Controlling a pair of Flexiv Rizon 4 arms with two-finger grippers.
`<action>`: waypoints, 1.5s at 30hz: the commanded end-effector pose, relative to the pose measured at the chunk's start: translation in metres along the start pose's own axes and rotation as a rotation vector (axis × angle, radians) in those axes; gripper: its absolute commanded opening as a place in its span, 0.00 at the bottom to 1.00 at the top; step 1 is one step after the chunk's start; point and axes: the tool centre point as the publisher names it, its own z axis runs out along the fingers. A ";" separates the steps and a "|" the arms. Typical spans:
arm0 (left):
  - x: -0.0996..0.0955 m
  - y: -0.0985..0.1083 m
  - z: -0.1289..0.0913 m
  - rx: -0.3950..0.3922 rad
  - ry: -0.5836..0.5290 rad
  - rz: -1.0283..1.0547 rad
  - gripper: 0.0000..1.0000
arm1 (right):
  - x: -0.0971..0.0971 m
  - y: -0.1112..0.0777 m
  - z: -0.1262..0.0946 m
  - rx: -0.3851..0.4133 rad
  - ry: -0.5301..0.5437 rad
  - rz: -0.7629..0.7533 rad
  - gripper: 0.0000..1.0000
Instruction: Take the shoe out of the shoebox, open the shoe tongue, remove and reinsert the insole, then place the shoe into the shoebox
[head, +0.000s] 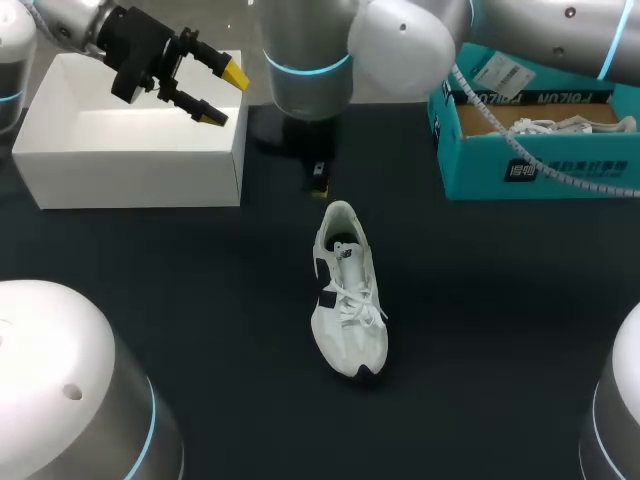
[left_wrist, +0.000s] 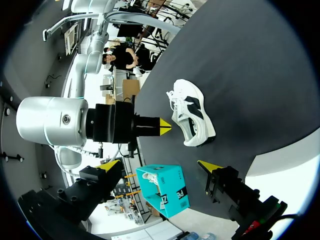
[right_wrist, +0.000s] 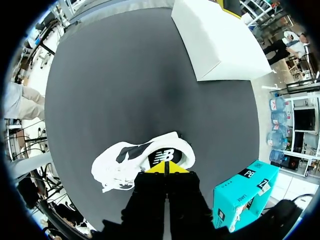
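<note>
A white shoe with black patches (head: 346, 292) lies on the dark table, toe toward the front edge, laces tied. My right gripper (head: 319, 186) hangs shut just behind its heel, nothing between its fingers; in the right wrist view the joined yellow tips (right_wrist: 165, 167) sit at the heel collar of the shoe (right_wrist: 131, 161). The teal shoebox (head: 540, 160) stands at the back right with another white shoe (head: 572, 125) in it. My left gripper (head: 222, 95) is open and empty above the white box (head: 130, 155). From the left wrist, the left gripper (left_wrist: 156, 165) faces the shoe (left_wrist: 194, 112) far ahead.
The white box stands open at the back left, also in the right wrist view (right_wrist: 220, 42). The teal shoebox shows in both wrist views (left_wrist: 162, 189) (right_wrist: 240, 192). My right arm (head: 310, 60) reaches over the table's back middle. Dark tabletop (head: 200, 330) surrounds the shoe.
</note>
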 end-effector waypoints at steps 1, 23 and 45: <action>0.000 0.000 0.000 0.000 0.003 0.000 1.00 | -0.004 -0.006 0.003 -0.001 -0.010 -0.047 0.00; 0.000 0.000 0.000 0.000 0.003 0.000 1.00 | -0.036 -0.034 0.048 0.003 -0.046 -0.077 0.45; 0.000 0.000 0.000 0.000 0.003 0.000 1.00 | -0.043 -0.025 0.051 -0.047 -0.048 -0.087 0.69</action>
